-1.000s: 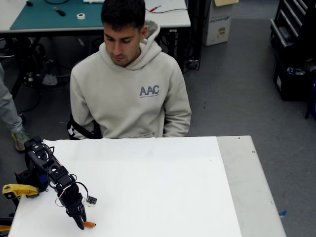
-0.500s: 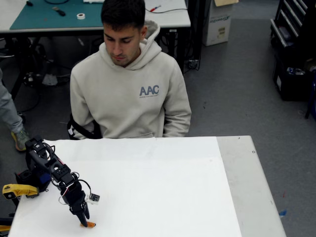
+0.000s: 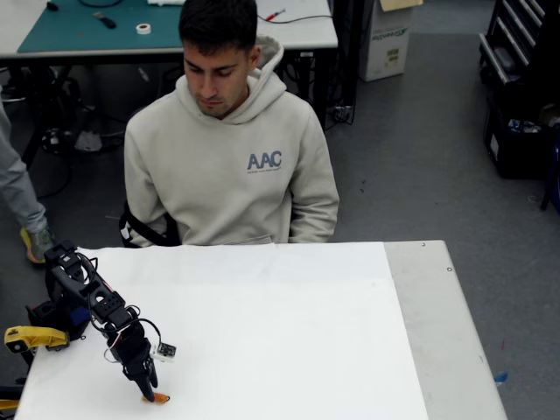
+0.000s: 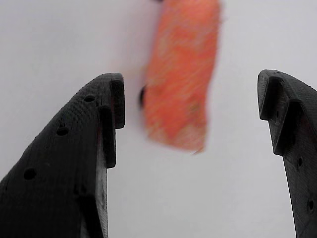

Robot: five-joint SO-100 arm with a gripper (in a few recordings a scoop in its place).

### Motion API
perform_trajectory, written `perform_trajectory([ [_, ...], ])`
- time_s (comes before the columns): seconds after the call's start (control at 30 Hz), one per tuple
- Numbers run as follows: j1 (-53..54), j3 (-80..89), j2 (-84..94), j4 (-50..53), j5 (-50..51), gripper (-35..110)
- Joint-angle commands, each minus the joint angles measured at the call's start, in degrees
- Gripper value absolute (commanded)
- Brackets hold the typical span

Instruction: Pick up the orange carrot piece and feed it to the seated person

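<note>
Gripper (image 3: 150, 391): black, two-fingered, at the end of a black arm (image 3: 92, 302) mounted at the left edge of the table (image 3: 420, 332) in the fixed view; pointed down at the near left corner of the white tabletop; jaws apart, as the wrist view (image 4: 190, 114) shows, with one black finger (image 4: 74, 163) at left and the other at right, a wide gap between them

Orange carrot piece (image 3: 159, 398): small oblong stub lying on the white surface just beside the gripper tips in the fixed view; in the wrist view (image 4: 181, 74) it lies between the two fingers, nearer the left one, blurred, not pinched by either; whether the left finger touches it cannot be told

Seated person (image 3: 229, 153): light beige hoodie with blue lettering on the chest, seated at the far edge of the table, head bowed toward the tabletop; well apart from the carrot piece and the gripper

Yellow clamp handle (image 3: 31, 337): at the arm's base, off the table's left edge

Second person (image 3: 17, 188): grey trouser leg and a shoe at the left edge of the fixed view
</note>
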Motion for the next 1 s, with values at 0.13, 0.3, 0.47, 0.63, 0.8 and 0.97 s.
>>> perform_trajectory([
  [0.13, 1.49, 2.90, 1.32, -0.35, -0.97, 22],
  [0.3, 1.49, 2.90, 1.32, -0.35, -0.97, 22],
  [0.47, 3.52, 2.81, 1.32, -0.44, -0.97, 22],
  [0.63, 4.83, 2.81, 1.41, -0.44, -0.97, 21],
  [0.8, 4.83, 2.81, 2.20, -1.14, -0.88, 21],
  [0.97, 4.75, 3.34, 1.49, -7.12, -0.79, 21],
])
